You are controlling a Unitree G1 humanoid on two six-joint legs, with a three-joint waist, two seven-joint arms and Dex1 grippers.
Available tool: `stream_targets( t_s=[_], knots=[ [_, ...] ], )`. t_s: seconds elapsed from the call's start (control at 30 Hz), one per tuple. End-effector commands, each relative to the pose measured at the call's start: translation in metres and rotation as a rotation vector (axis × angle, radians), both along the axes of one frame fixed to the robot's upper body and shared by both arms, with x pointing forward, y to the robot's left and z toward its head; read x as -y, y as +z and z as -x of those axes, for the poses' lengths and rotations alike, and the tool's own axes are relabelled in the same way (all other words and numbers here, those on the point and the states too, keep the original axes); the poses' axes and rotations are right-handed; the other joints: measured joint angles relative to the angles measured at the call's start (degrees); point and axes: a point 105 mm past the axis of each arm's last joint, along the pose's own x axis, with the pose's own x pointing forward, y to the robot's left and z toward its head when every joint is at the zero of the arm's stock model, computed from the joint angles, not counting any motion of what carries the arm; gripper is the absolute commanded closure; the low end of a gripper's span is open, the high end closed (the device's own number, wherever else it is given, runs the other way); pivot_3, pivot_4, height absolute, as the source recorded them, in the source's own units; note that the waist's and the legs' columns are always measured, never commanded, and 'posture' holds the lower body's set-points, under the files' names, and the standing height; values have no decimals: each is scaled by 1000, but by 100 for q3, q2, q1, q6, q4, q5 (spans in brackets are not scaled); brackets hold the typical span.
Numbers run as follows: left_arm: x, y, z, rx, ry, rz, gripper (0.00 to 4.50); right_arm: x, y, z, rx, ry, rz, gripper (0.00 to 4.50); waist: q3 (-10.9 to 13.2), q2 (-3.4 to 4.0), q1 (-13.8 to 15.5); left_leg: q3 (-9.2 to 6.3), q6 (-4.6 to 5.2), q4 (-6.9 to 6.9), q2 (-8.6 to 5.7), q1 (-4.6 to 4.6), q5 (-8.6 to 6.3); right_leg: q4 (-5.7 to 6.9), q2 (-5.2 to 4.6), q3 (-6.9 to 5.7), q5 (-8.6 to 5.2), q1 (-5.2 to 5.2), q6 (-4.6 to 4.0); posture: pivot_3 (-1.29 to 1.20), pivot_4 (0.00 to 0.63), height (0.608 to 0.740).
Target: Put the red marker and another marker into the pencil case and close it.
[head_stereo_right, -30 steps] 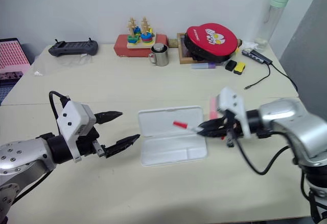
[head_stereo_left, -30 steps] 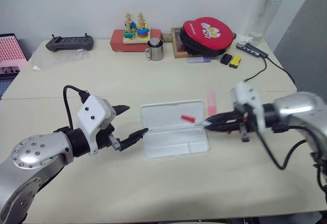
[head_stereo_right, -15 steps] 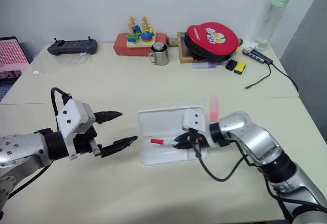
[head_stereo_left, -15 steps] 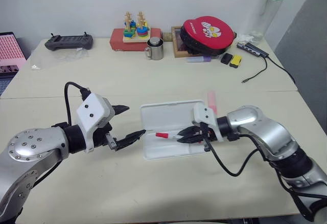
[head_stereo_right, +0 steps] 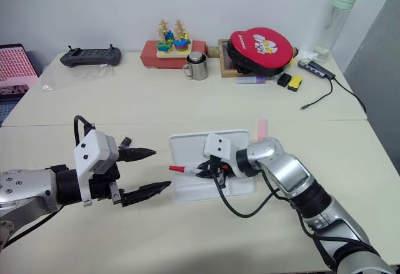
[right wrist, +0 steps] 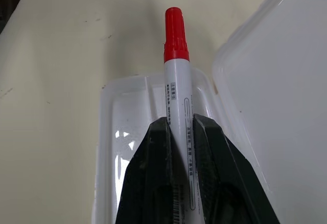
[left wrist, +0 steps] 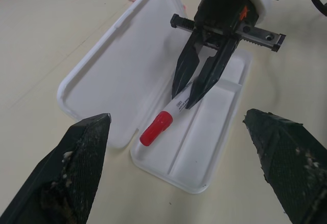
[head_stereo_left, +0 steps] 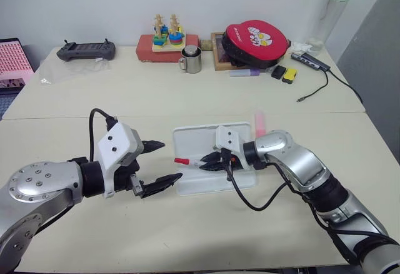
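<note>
Nearest the robot, the left gripper (head_stereo_left: 156, 166) hangs just off the pencil case (head_stereo_left: 187, 188) at about nine o'clock from it, its two black fingers spread wide and holding nothing.

Beyond it the pencil case lies open on the table (head_stereo_left: 187, 236), lid flat at twelve o'clock of the divided tray. Over the tray, the right gripper (left wrist: 193, 88) reaches in from three o'clock with its fingers pressed onto the white barrel of the red marker (head_stereo_left: 187, 161), the red cap pointing toward nine o'clock and close to the tray's end wall (seen most plainly in the left wrist view).

That closeness is what I judge needs care: let go as it sits, the cap could ride on the rim and keep the lid from shutting. Better to draw the marker back toward three o'clock until its whole length is inside a long compartment, line it up with the divider, lower it close to the tray floor and only then part the fingers. The open left gripper could steady the light case if it slides.

Farther off, just past the lid's corner at about one o'clock, the pink highlighter (head_stereo_left: 259, 122) lies on the table, not yet in the case.
</note>
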Motion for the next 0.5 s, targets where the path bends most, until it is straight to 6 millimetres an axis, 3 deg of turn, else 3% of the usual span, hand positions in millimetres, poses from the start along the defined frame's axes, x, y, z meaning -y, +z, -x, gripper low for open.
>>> stream_targets(
  t_s=[0.03, 0.1, 0.17, 0.3, 0.5],
  knots=[
    [3, 7, 2, 46, -11, -9, 0, -5, 6, -1, 60, 24, 0, 4234, 0, 0, 0, 0, 0, -1, 0, 0, 0, 0, 0, 0, 0, 0, 0, 0, 150, 740],
    [2, 7, 2, 47, -6, -9, 0, -5, 5, -3, 64, 19, 3, 4234, 0, 0, 0, 0, 0, -1, 0, 0, 0, 0, 0, 0, 0, -1, 0, 0, 150, 740],
    [2, 6, 2, 48, 0, -11, 0, -5, 2, -6, 80, 18, 15, 3521, 0, 0, 0, 0, 0, 0, 0, 0, 0, 0, 0, 1, 0, 0, 0, 0, 150, 740],
    [2, 5, 3, 49, 3, -9, 0, -5, 0, -6, 88, 25, 26, 2565, 0, 0, 0, 0, 0, 0, 0, 0, 0, 1, 0, 1, 0, -1, 0, 0, 150, 740],
    [2, 4, 4, 46, 8, -6, 0, -6, 16, -5, 88, 43, -14, 1299, 0, 0, -1, 0, 0, 0, 0, 0, 0, 1, 1, 1, 0, -1, 0, 0, 150, 740]
  ],
)
